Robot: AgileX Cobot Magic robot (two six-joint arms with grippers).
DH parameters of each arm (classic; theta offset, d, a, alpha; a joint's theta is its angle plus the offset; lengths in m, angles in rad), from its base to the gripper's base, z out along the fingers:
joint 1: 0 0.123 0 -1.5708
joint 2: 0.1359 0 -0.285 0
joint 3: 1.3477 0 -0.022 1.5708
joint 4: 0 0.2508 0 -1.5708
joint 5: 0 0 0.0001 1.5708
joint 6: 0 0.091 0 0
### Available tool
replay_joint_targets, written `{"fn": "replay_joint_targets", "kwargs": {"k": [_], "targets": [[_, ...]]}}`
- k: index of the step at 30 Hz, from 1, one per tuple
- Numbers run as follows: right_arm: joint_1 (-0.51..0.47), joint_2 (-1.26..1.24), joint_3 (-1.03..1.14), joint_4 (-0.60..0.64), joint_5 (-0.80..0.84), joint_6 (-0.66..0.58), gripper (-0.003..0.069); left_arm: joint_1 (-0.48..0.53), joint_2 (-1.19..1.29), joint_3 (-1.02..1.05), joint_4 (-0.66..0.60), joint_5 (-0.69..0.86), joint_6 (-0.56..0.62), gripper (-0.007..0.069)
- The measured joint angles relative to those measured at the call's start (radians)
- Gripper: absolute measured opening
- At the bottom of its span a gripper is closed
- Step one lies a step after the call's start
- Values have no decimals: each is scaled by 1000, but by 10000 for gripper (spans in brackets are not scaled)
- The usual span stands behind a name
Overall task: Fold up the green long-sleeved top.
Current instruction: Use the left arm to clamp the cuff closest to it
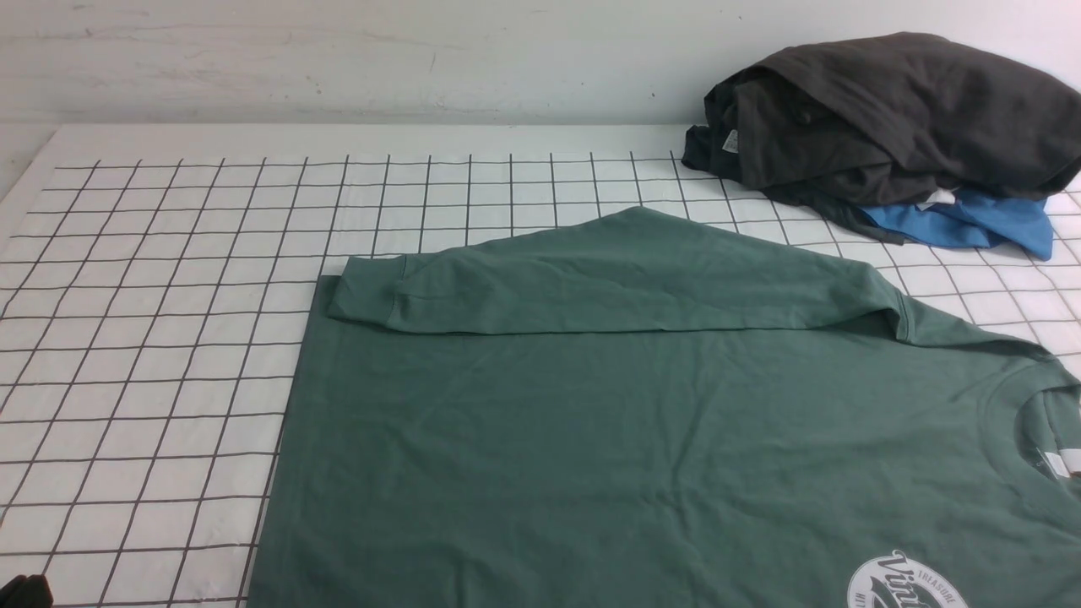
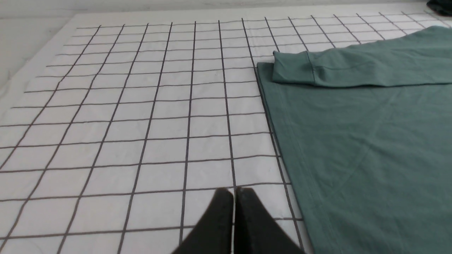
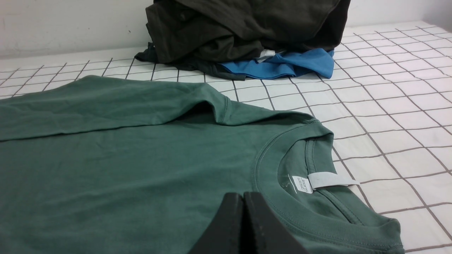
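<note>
A white sheet with a thin dark grid covers the table, a little wrinkled. It ends shortly before a plain pale wall with some scuffs. The top lies flat on the near right part of the sheet, front side up, with the collar to the right. One sleeve is folded across the far edge of the body, and its cuff rests at the hem. A round white logo shows at the near edge.

In the far right corner sits a dark heap, with a blue garment under it.

The left gripper is over bare sheet just beside the hem, its jaws pressed together on nothing. The right gripper is over the chest near the collar, also clenched and empty.
</note>
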Motion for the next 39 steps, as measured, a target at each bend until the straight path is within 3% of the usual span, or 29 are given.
{"fn": "replay_joint_targets", "kwargs": {"k": [8,10,15,16,17,18,19,22,29,34,35,39], "targets": [[0,0,0,33,0,8,-14,0,0,0,-169,-42,-12,-7],[0,0,0,113,2,25,-14,0,0,0,-298,-65,-51,-7],[0,0,2,577,14,213,-14,0,0,0,-740,-120,-165,-7],[0,0,2,593,16,213,-14,0,0,0,-740,-121,-165,-7],[0,0,1,738,13,258,-14,0,0,0,-854,-133,-165,-7],[0,0,1,752,13,261,-14,0,0,0,-865,-137,-163,-7],[0,0,0,841,7,276,-14,0,0,0,-930,-158,-156,-7],[0,0,0,906,0,272,-14,0,0,0,-978,-173,-117,-7],[0,0,0,909,-12,190,-14,0,0,0,-986,-188,-62,-7],[0,0,-12,894,-11,32,-14,0,0,-57,-973,-118,108,-7],[0,0,-58,864,-16,-69,-14,0,4,-118,-955,-70,183,-7],[0,92,-226,742,-47,-282,-14,0,135,-259,-843,83,284,-7]]}}
